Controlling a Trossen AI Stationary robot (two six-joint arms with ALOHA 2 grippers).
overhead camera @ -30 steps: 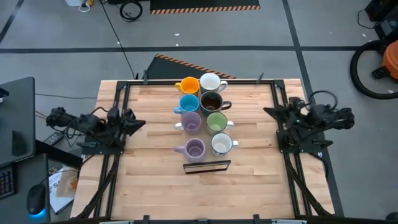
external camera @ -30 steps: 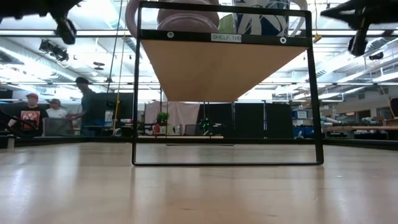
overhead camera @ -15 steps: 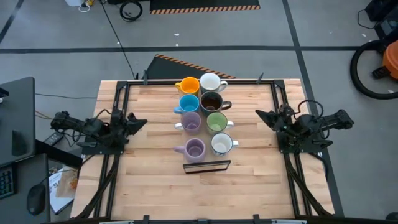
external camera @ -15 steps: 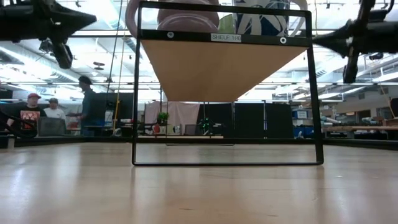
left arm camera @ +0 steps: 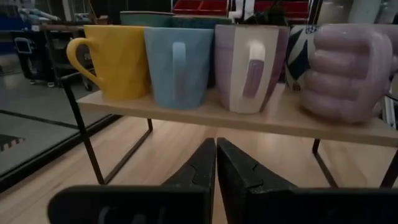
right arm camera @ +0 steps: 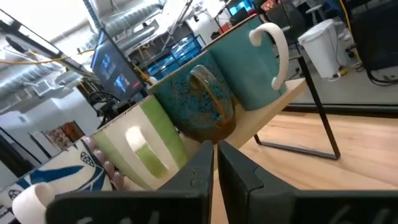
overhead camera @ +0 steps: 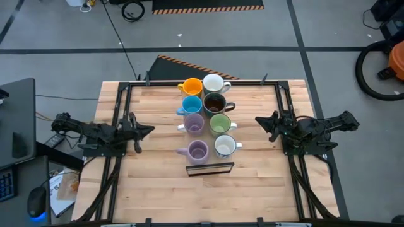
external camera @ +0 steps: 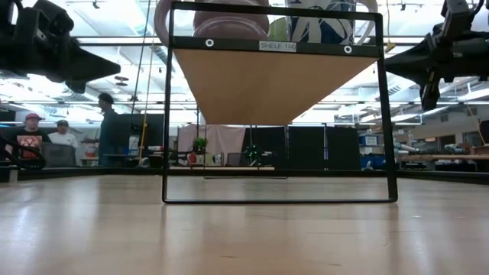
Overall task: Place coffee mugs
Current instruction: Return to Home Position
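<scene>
Several coffee mugs stand in two rows on a pale wooden board (left arm camera: 249, 117), which a black wire frame (external camera: 279, 200) holds above the table's middle. The left row has the orange mug (overhead camera: 190, 86), blue mug (overhead camera: 192, 104) and two lavender mugs (overhead camera: 193, 122) (overhead camera: 198, 151). The right row has a white mug (overhead camera: 213, 82), the dark brown mug (overhead camera: 214, 103), the green mug (overhead camera: 220, 123) and a second white mug (overhead camera: 225, 146). My left gripper (overhead camera: 149, 130) is shut, level, left of the shelf. My right gripper (overhead camera: 259, 120) is shut, level, right of it. Neither holds anything.
Black rails (overhead camera: 121, 101) (overhead camera: 285, 101) run along the table's left and right sides beside the arms' bases. Bare wood (overhead camera: 164, 189) lies between each gripper and the shelf and along the near edge. People (external camera: 30, 137) stand in the room beyond the table.
Both grippers have sunk and come a little toward the shelf in the table's middle, each rolling about its own pointing line. They now point level at the shelf from either side. The mugs and the shelf have stayed where they were.
</scene>
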